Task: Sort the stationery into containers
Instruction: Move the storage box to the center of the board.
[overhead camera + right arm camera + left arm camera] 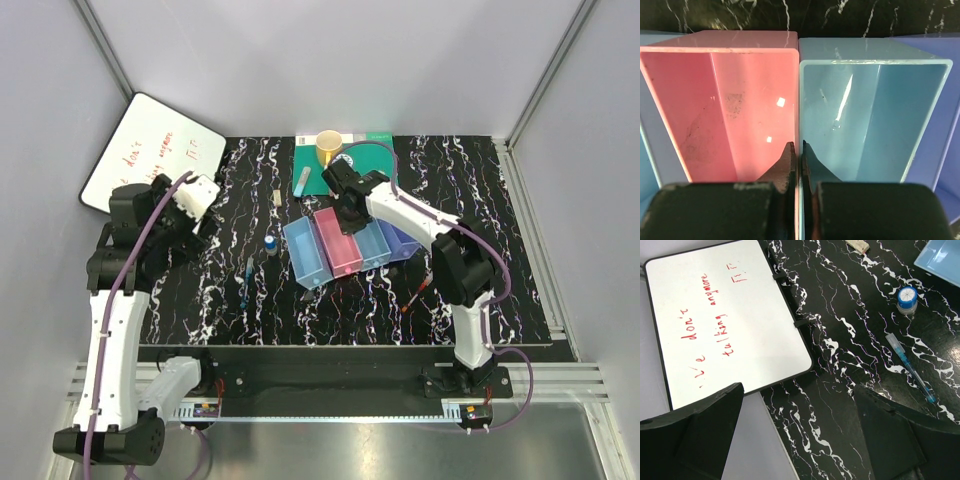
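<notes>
Gripper on my right clamps the wall shared by pink tray and light blue tray, probably to shift them (left gripper apart over bench, thin blue pen loose below).

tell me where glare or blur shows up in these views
Right wrist: white glints on the pink tray, a bright streak on the light blue tray, the right pincer soft and dark near the lens. Left wrist: the left pincer is dark and unfocused, the whiteboard writing sharp. Top external: evenly lit, no harsh glare.
</notes>
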Controlling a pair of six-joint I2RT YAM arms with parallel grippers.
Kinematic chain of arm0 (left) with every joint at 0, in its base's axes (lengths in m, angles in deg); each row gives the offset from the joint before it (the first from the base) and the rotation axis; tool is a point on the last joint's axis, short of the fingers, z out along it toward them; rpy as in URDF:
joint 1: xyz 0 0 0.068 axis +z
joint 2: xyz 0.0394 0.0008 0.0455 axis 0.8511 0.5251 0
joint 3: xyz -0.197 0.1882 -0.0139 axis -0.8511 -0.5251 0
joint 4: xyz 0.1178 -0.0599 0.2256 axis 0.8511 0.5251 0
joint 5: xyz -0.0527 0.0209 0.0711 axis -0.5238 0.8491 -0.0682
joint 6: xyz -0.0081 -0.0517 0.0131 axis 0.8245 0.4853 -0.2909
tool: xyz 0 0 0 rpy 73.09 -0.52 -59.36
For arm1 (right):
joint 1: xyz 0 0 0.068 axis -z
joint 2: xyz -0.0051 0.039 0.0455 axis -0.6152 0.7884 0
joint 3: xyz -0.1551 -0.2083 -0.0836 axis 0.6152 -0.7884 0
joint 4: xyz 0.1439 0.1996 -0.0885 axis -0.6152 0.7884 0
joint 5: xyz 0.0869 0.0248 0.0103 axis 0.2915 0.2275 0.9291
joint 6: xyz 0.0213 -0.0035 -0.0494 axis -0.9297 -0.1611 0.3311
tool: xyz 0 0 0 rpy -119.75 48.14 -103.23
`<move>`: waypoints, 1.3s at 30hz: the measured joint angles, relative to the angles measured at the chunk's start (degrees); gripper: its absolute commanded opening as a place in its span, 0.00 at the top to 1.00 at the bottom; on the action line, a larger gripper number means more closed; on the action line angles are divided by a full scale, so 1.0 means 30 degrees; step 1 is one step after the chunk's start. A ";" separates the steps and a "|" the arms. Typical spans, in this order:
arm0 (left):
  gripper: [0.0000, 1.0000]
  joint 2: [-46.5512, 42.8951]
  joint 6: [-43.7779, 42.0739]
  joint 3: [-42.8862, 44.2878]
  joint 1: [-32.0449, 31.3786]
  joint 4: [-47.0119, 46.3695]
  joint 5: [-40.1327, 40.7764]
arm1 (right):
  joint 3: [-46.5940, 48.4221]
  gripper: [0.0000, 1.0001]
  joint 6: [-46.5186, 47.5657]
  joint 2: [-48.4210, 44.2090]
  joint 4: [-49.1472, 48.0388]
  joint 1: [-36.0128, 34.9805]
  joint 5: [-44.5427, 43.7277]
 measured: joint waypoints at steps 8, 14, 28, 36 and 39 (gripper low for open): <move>0.01 0.0634 0.0000 0.0466 -0.0029 -0.0007 0.0000 | 0.0707 1.00 -0.1945 0.1311 0.0204 0.0080 0.1501; 0.01 0.0772 -0.0029 0.0743 -0.0044 -0.0007 0.0007 | 0.1428 1.00 -0.2463 0.2018 0.0707 0.0095 0.1639; 0.01 0.1093 -0.0153 0.0823 -0.0080 -0.0124 -0.0007 | 0.1639 1.00 -0.5100 0.2200 0.1151 0.0095 0.1639; 0.01 0.1399 -0.0146 0.0823 -0.0131 -0.0408 -0.0153 | 0.1596 0.87 -0.5705 0.2200 0.1180 0.0095 0.1647; 0.01 0.1384 -0.0146 0.0823 -0.0168 -0.0539 -0.0211 | 0.1508 0.74 -0.5843 0.2171 0.1071 0.0102 0.1705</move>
